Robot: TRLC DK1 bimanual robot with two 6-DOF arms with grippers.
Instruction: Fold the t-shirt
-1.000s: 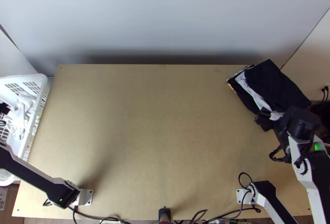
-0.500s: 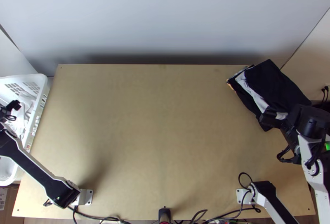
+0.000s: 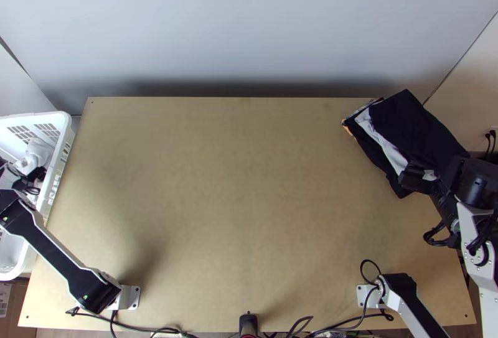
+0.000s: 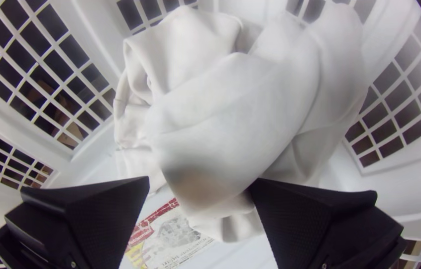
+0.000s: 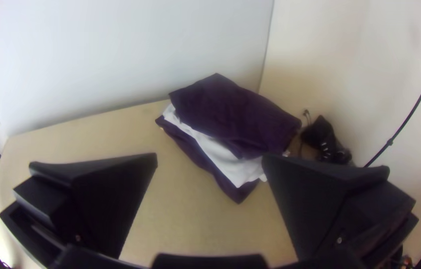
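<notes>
Left arm at the basket [image 3: 60, 151], off the table's left edge; over the last second its gripper [image 4: 199, 180] has shifted inside the basket, from the left part towards the wall beside the table [image 3: 236, 213], and a little nearer in the final half second; we take this as lining up for a pick, with the folding itself not begun. Claw set wide, its two black fingers well apart; the white cloth [image 4: 235, 104] lies bunched in front of them, part of it showing in the gap, but we see no pinch on it; we judge this to be the t-shirt of the task, though no collar or sleeve can be made out. On the right, the other gripper [image 5: 210, 156] has drifted slightly right over the same second; its fingers too stand broad apart with nothing clamped, at the near end of the dark and white stack [image 3: 414, 126]; that stack has kept its place in the table's far right corner, so we read the drift as clearing room rather than work on it. Next, we expect, the left gripper must settle lower, close on a good fold and lift the shirt onto the table for spreading; a shallow bite could slip, and loose folds might snag the basket wall.
</notes>
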